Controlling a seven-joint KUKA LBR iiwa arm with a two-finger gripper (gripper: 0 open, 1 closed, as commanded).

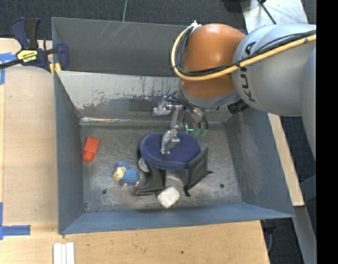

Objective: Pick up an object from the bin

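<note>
My gripper (170, 142) hangs over the middle of the bin, its tip down at the top face of a dark blue round padded thing (179, 153). That blue thing rests on a black angular object (193, 172) that sticks out below and to its right. A small white lump (169, 197) lies just in front of the black object. Left of it sits a little blue and yellow toy (126, 174). Nothing shows held in the gripper.
An orange block (90, 148) lies alone on the left of the bin floor. A small green thing (199, 130) shows by the back wall beside the gripper. The arm with its orange cover hangs over the bin's back right.
</note>
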